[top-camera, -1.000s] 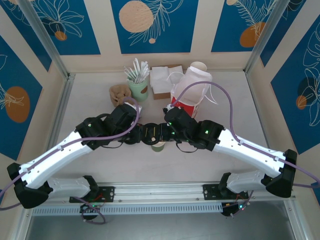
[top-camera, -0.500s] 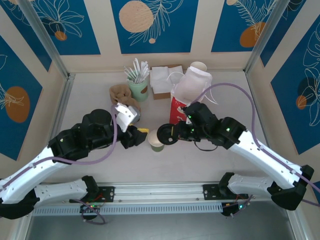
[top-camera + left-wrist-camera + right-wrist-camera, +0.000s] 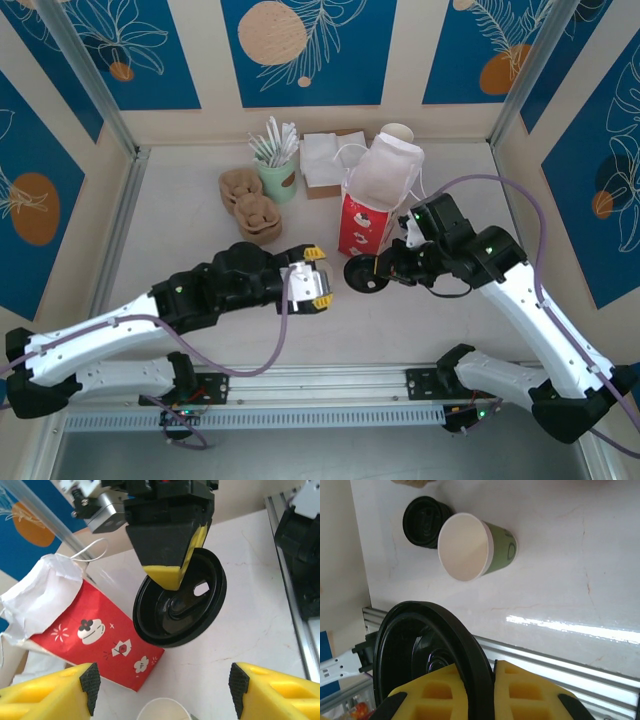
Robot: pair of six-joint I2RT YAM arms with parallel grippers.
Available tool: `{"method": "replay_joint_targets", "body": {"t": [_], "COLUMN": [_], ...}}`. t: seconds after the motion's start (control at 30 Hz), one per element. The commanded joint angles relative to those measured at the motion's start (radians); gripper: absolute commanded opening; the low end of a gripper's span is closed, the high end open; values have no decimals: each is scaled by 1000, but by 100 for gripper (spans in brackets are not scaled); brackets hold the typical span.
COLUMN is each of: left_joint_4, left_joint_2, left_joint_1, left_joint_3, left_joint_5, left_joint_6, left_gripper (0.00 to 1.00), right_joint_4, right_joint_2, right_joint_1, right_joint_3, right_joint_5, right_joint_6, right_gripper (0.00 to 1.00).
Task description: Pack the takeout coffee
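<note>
Here the left hand [image 3: 318, 279] hangs over the middle of the desk [image 3: 570, 555] with its fingers spread wide and nothing in them. The olive-green paper cup [image 3: 485, 550] stands uncovered right below it. The fingers are not around the cup, only above it. The cup looks empty and light, so a careless drop or sideways move of that hand could knock it over. A second black lid [image 3: 422, 520] lies just beside the cup, and a sliding cup would bump into it.

To the right, the right hand [image 3: 482, 685] is clamped on the black lid [image 3: 195, 615]. It pinches only the rim, so the lid hangs tilted in the air. That narrow hold is the main risk: the lid may swivel or slip out while it is turned flat. If it is pressed down off-centre with nothing bracing the cup, the cup could tip or its rim could buckle.

The red paper bag [image 3: 362, 225] stands just beyond the lid with a crumpled white mouth. Its loose handles could catch the cup during packing.
</note>
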Motion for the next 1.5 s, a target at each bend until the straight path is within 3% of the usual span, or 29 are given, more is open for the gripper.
{"method": "replay_joint_targets", "body": {"t": [0.0,0.2,0.8,1.13,1.47], "left_joint_4": [78,222,203,242,274], "left_joint_2": [44,51,124,149,154], "left_joint_1": [-9,-24,-25,-26,-26], "left_joint_3": [19,-83,-85,-82,-85], "left_joint_5": [47,71,86,-1,-27], "left_joint_6": [129,244,278,294,302], "left_gripper": [69,63,54,36,27], "right_joint_4": [-47,-60,-49,-37,-26], "right_joint_2": [13,41,45,38,33], "right_joint_1": [-14,-16,3,12,16], "right_joint_3": [-6,-7,-18,-34,-40], "right_joint_5": [-96,-88,-62,-77,-100], "right_joint_6": [-57,-68,-53,-49,-44], "right_gripper": [3,3,4,3,3]}}
